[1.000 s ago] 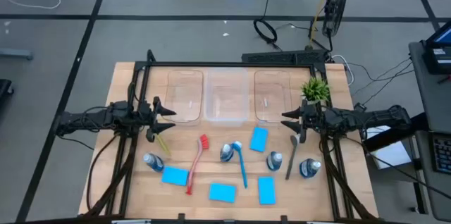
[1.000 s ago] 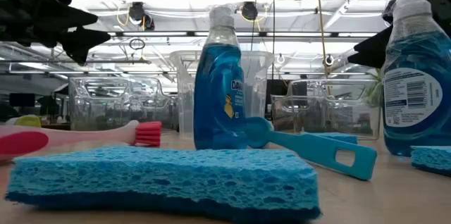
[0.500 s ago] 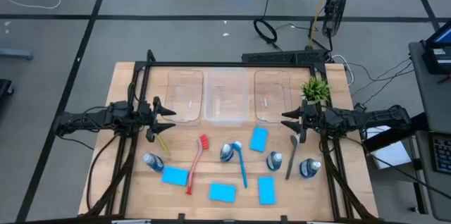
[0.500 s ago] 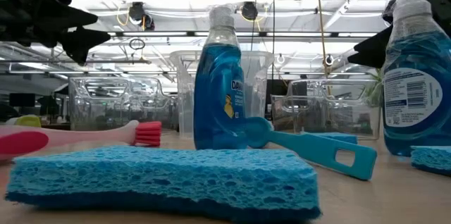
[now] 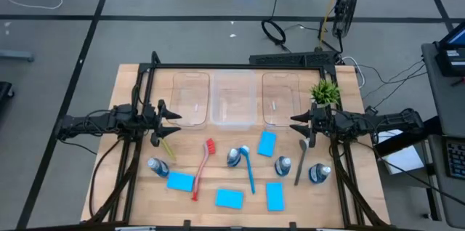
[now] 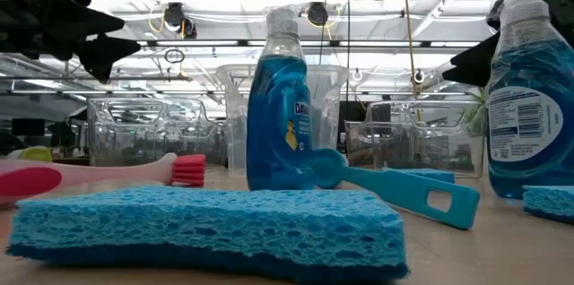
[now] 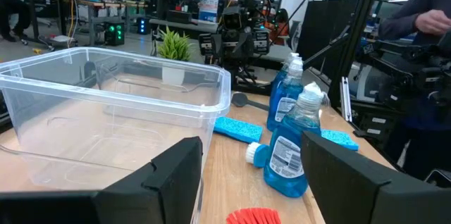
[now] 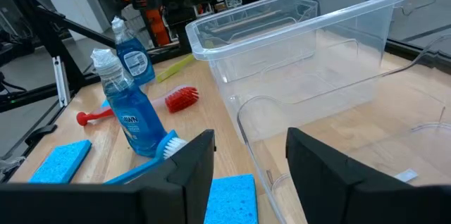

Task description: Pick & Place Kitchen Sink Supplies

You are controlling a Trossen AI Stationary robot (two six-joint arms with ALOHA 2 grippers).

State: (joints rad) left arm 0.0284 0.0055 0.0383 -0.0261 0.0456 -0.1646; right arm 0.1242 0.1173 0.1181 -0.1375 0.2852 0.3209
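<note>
Counter (image 5: 145, 202): wooden top carrying every item, both arms reaching in from its sides.
Bins: three clear bins in a row along the far edge, left bin (image 5: 191, 99), middle bin (image 5: 233, 100), right bin (image 5: 280, 99), nothing visible inside them.
Left gripper (image 5: 171, 120): hovering at the left bin's near left corner, fingers spread, holding nothing.
Right gripper (image 5: 296, 123): hovering at the right bin's near right corner, fingers spread, holding nothing.
Potted plant (image 5: 325, 91): green, just beside the right bin, behind the right arm.
Brushes: red brush (image 5: 203, 167) left of centre, bristles toward the bins; blue brush (image 5: 247, 167) at centre, head touching a bottle; grey brush (image 5: 300, 161) toward the right; yellow-green brush (image 5: 166, 146) under the left gripper.
Sponges: four flat blue ones, upper sponge (image 5: 267, 143) near the right bin, left sponge (image 5: 180, 181), front sponge (image 5: 229, 198), right-front sponge (image 5: 275, 196).
Bottles: four blue with grey caps, left bottle (image 5: 158, 166) just beside the left sponge, centre bottle (image 5: 233, 157), right-centre bottle (image 5: 282, 165), far-right bottle (image 5: 318, 173) near the counter's right edge.
</note>
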